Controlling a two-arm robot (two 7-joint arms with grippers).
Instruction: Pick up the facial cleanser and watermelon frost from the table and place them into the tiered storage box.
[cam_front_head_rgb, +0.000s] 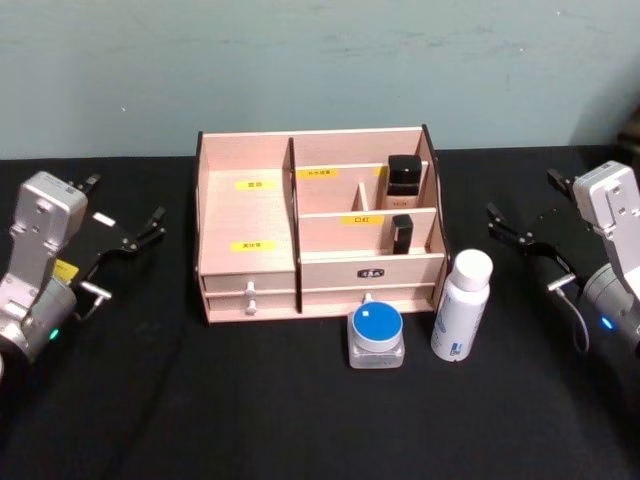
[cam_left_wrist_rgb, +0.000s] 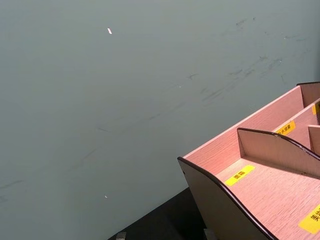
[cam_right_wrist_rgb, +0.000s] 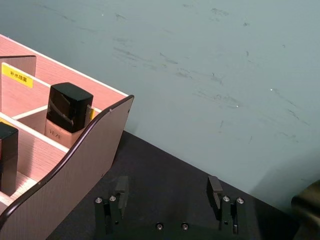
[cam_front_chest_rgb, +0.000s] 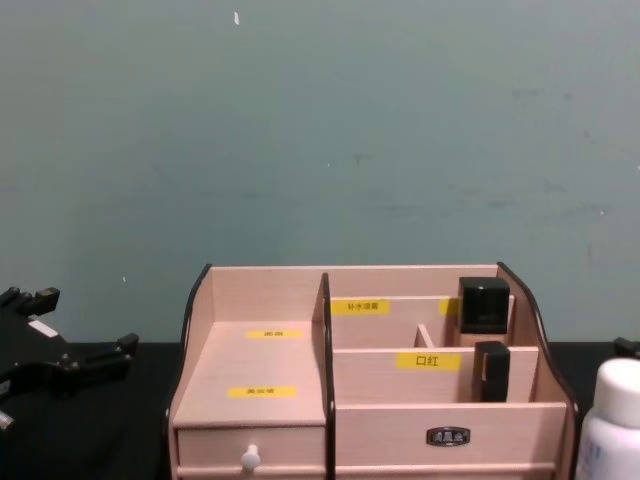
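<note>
Black-clothed table (cam_front_head_rgb: 200, 420). Pale pink wooden tiered storage box (cam_front_head_rgb: 340, 270) sits at the rear centre, long axis left-right, top open, white-knobbed drawers facing the robot. Left gripper (cam_front_head_rgb: 122, 208) hangs left of the box, fingers spread, holding nothing. Right gripper (cam_right_wrist_rgb: 167, 195) is off the box's right end, fingers spread, also empty. White cylindrical bottle with white cap (cam_front_head_rgb: 462, 305) stands upright just beside the box's front right corner, cap up. Squat clear jar with blue lid (cam_front_head_rgb: 377, 335) sits left of the bottle, before the right drawer, lid up.
</note>
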